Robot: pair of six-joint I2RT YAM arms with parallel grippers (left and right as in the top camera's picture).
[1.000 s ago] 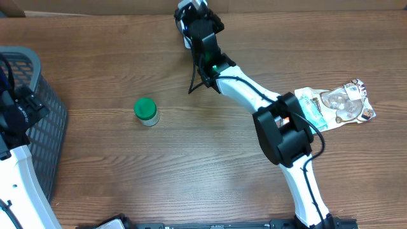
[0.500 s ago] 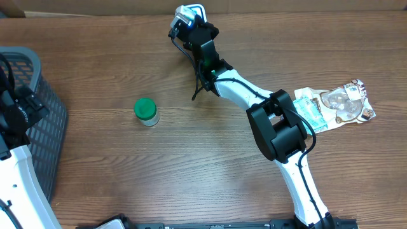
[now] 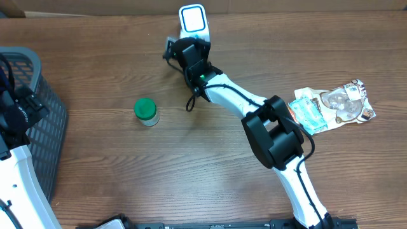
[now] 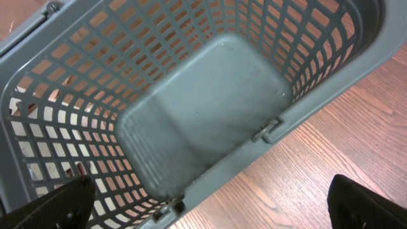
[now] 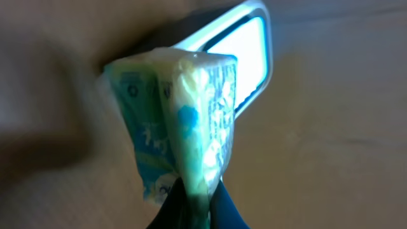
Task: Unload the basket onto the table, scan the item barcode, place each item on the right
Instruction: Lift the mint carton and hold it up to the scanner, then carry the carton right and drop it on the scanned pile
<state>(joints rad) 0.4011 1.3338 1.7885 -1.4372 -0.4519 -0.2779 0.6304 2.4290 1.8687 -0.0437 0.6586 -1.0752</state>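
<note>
Where the overhead view begins at its left edge, a grey plastic basket [image 3: 44, 121] is seen at the 9 o'clock side of the wooden table [image 3: 191, 172]. The left gripper [image 4: 213, 207] is held above the basket. In the left wrist view its jaws are spread wide apart, and nothing is gripped between them.

Toward 3 o'clock from the basket, a small jar [image 3: 145, 112] with a green lid is stood upright, apart from everything else.

At the table's 12 o'clock edge, the scanner [image 3: 192, 18] is placed with its white window lit. The right gripper [image 5: 194, 207] is positioned just at 6 o'clock of the scanner. Its jaws are clamped on the packet [image 5: 184, 127], a soft item in a green, blue and white wrapper.

In the right wrist view the packet is held in front of the lit window and overlaps its left side. Whether the two touch cannot be told. From overhead the packet is largely hidden by the gripper.

At the 3 o'clock side, two snack bags [image 3: 343, 102] are laid flat, just beside the right arm's elbow.
</note>
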